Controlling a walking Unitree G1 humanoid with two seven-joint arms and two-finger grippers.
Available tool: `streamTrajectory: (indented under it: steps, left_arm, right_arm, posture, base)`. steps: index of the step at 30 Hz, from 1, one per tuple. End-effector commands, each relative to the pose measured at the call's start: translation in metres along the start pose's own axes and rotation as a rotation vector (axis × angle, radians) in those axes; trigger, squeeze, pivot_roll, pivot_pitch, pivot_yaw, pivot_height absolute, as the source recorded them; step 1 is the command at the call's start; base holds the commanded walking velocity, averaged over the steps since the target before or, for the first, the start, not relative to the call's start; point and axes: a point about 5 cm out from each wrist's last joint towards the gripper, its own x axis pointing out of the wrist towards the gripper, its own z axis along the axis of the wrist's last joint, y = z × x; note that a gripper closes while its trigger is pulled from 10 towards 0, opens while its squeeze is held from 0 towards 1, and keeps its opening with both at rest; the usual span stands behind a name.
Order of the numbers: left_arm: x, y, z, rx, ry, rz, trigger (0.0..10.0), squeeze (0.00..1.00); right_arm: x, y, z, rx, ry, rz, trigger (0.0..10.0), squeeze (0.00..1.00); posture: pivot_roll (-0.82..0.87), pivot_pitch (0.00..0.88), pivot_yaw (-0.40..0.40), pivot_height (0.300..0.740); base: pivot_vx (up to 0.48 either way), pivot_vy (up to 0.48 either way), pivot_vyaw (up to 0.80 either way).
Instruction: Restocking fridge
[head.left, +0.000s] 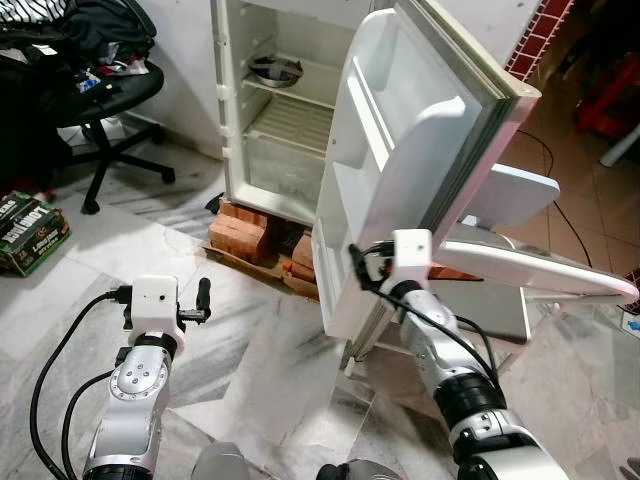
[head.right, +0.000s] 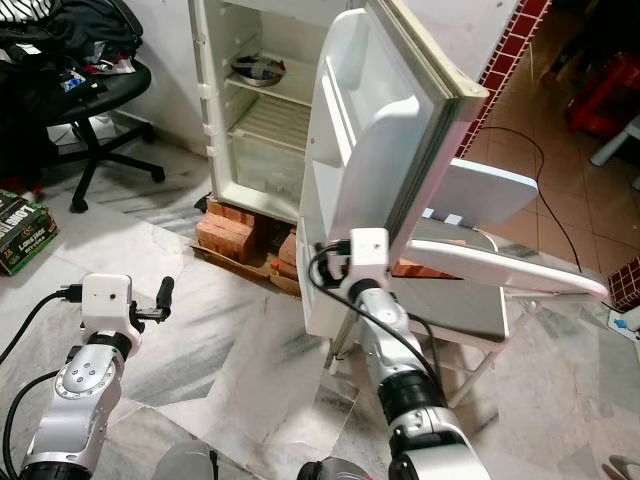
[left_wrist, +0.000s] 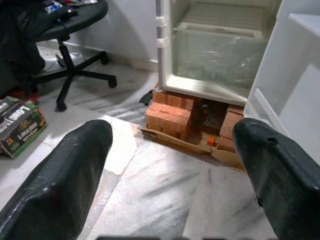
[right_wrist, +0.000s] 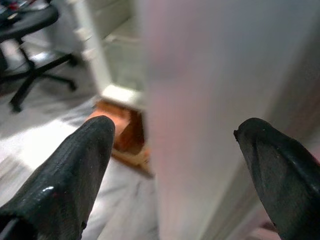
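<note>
The white fridge (head.left: 262, 120) stands open on red bricks (head.left: 240, 232), with a steel bowl (head.left: 277, 70) on its upper shelf and the lower shelves bare. Its door (head.left: 400, 150) swings out towards me, the door racks empty. My right gripper (right_wrist: 176, 127) is open at the door's lower part, with the blurred door edge (right_wrist: 200, 100) between its two spread fingers; from the head it sits against the door's inner face (head.left: 362, 268). My left gripper (left_wrist: 172, 131) is open and holds nothing, hovering over the marble floor and aimed at the bricks.
A black office chair (head.left: 110, 100) piled with clothes stands at the left, with a cardboard box (head.left: 30, 232) on the floor beside it. A white folding table (head.left: 520, 260) stands behind the door at the right. A black cable (head.left: 560, 190) runs across the tiles.
</note>
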Motion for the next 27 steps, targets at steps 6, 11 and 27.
streamTrajectory:
  steps: [6,11,27]
  left_arm:
    - [-0.012,0.008,0.0,-0.006,-0.021,-0.023,10.0,0.0]
    - [-0.023,0.011,-0.004,-0.016,-0.026,-0.033,10.0,0.0]
    - [-0.034,0.015,-0.008,-0.02,-0.001,-0.021,10.0,0.0]
  right_arm:
    - [-0.018,-0.03,0.014,0.048,-0.078,-0.115,10.0,0.0]
    - [-0.036,-0.042,0.009,0.023,-0.071,-0.117,10.0,0.0]
    - [-0.06,-0.049,0.015,-0.016,-0.101,-0.139,10.0,0.0]
  posture:
    - [0.19,0.0,-0.09,0.74]
    - [0.18,0.0,-0.09,0.74]
    - [0.18,0.0,-0.091,0.74]
  base:
    - [0.178,0.0,-0.53]
    - [0.309,0.0,0.0]
    - [0.416,0.0,0.0]
